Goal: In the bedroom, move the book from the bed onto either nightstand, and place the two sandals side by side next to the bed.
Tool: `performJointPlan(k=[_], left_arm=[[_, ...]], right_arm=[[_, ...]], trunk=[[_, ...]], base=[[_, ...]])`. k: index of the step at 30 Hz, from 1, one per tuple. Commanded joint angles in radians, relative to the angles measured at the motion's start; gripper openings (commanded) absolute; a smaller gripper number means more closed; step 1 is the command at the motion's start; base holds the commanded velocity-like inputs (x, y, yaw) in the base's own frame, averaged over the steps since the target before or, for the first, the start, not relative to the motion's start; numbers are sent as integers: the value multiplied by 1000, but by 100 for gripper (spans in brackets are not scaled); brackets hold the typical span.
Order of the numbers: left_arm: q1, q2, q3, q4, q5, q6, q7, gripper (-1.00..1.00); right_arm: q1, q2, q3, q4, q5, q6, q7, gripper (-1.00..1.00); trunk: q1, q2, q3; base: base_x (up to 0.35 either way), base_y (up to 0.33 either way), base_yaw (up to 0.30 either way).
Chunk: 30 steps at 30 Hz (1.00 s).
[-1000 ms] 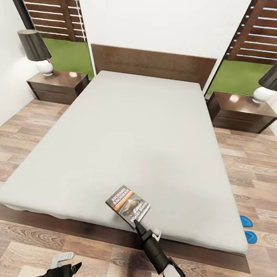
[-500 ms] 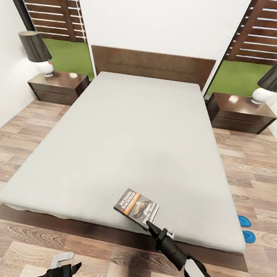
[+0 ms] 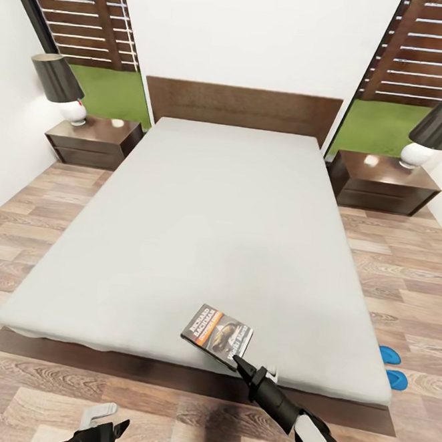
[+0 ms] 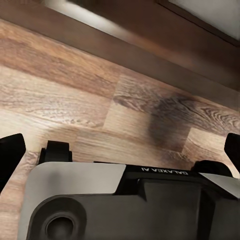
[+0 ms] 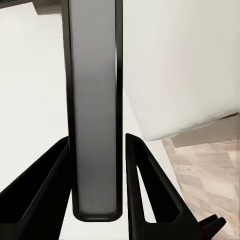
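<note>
Scanning from left to right, you meet first the left nightstand (image 3: 93,139) with its lamp (image 3: 60,85), well apart from everything you are handling. Your left gripper (image 3: 106,422) hangs low over the floor (image 3: 40,373) at the foot of the bed (image 3: 201,219); its wrist view has the two fingertips far apart, so it stands open and idle.

Right of centre, the book (image 3: 216,332) is held above the foot edge of the mattress, cover up, tipped slightly. Your right gripper (image 3: 239,361) has it by the near right corner: in the right wrist view the book (image 5: 95,105) stands edge-on between the two fingers (image 5: 145,185), which are closed on it. Its long axis runs roughly in line with the gripper, pointing mostly left and a little up the bed.

Farther right, the right nightstand (image 3: 384,182) with its lamp (image 3: 435,132) is the nearer target for this arm, though it is still well away, at the headboard end. The two sandals (image 3: 390,366) lie on the floor just beside the bed's right foot corner, close together.

Judgement: the carry turns on getting past that corner. The floor along the right flank looks open, but your path there passes the sandals; the top beside the lamp base offers room for the book.
</note>
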Motion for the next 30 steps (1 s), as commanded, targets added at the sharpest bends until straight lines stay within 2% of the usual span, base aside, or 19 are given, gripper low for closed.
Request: performJointPlan(k=[1, 3, 5, 9, 11, 15, 30], left_arm=[[-1, 1, -9, 1, 8, -4, -2, 100], [0, 6, -8, 2, 7, -4, -1, 100], [5, 25, -8, 3, 7, -4, 4, 100], [29, 43, -9, 3, 6, -7, 74, 100], [34, 43, -10, 2, 5, -8, 152, 100], [36, 38, -11, 3, 5, -7, 205, 100], [36, 35, -12, 3, 4, -7, 215, 100]], right_arm=[[-1, -1, 5, 0, 19, 7, 0, -100], [-1, -1, 5, -2, 72, 8, 0, -100], [-1, -1, 5, -2, 97, 8, 0, -100], [-1, 0, 5, -1, 110, 9, 0, -100], [-1, 0, 5, 0, 113, 8, 0, -100], [-1, 0, 5, 0, 114, 8, 0, -100], [-1, 0, 5, 2, 114, 9, 0, -100]], trunk=[[0, -1, 1], [0, -1, 4], [0, -1, 7], [0, -1, 14], [0, -1, 17], [0, -1, 24], [0, -1, 42]], base=[[0, 0, 0], [0, 0, 0], [0, 0, 0], [0, 0, 0], [0, 0, 0], [0, 0, 0], [0, 0, -24]])
